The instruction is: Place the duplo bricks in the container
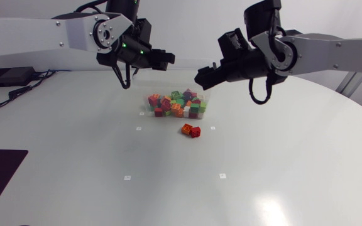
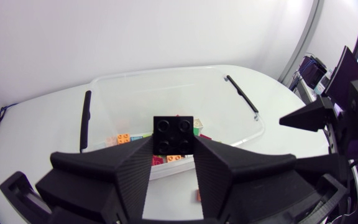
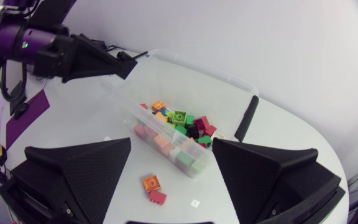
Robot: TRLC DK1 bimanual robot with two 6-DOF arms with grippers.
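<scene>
Left claw (image 2: pixel 173 151): clamped on a black brick (image 2: pixel 173 132), above the clear box (image 2: pixel 244 102)
Right claw (image 3: pixel 171 143): spread wide, holding nothing
Box contents: heap of mixed bricks (image 1: pixel 178 104)
Table (image 1: pixel 263 176): orange brick (image 3: pixel 151 183) touching red brick (image 3: pixel 156 197), just beside the box

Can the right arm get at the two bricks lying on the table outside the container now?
Probably yes: the right claw is open and empty, and nothing lies between it and the orange brick and red brick.

The white table (image 1: pixel 281 182) carries a clear container (image 3: pixel 191 84) of coloured bricks (image 1: pixel 178 103), with an orange brick (image 1: pixel 186 129) and a red brick (image 1: pixel 195 132) touching, just beside the container's near wall.
</scene>
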